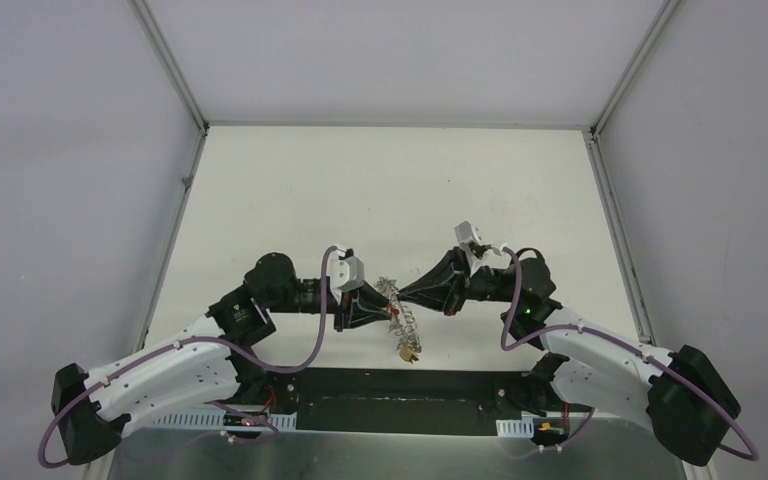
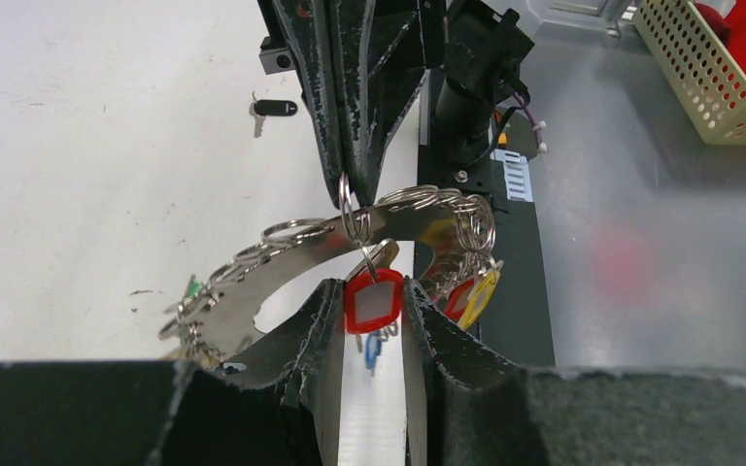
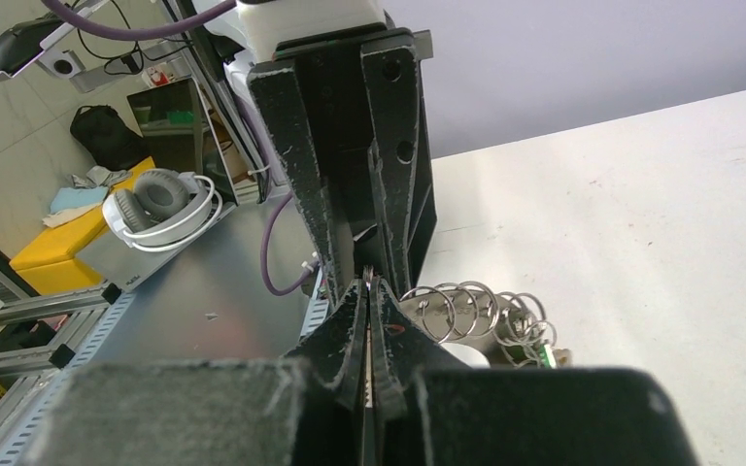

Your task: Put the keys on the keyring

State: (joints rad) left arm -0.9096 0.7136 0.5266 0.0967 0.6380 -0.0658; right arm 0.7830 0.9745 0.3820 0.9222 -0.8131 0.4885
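Note:
The keyring (image 2: pixel 282 260), a wide flat silver ring fringed with small split rings and red and yellow tags, hangs between my two grippers (image 1: pixel 401 318). My left gripper (image 2: pixel 373 288) is shut on the red tag of one key (image 2: pixel 373 303). A thin wire link runs from the tag up to a small split ring (image 2: pixel 348 206). My right gripper (image 3: pixel 366 284) comes from the opposite side and is shut on that split ring, right at the keyring's edge. The black-headed key (image 2: pixel 274 108) lies alone on the white table off to the side of the right gripper.
A black base strip (image 1: pixel 390 385) runs along the table's near edge. A cream perforated basket (image 2: pixel 709 73) with red contents stands off the table. Headphones (image 3: pixel 160 199) and a yellow box (image 3: pixel 58 254) lie beyond the table edge. Grey walls enclose the white table (image 1: pixel 390 190).

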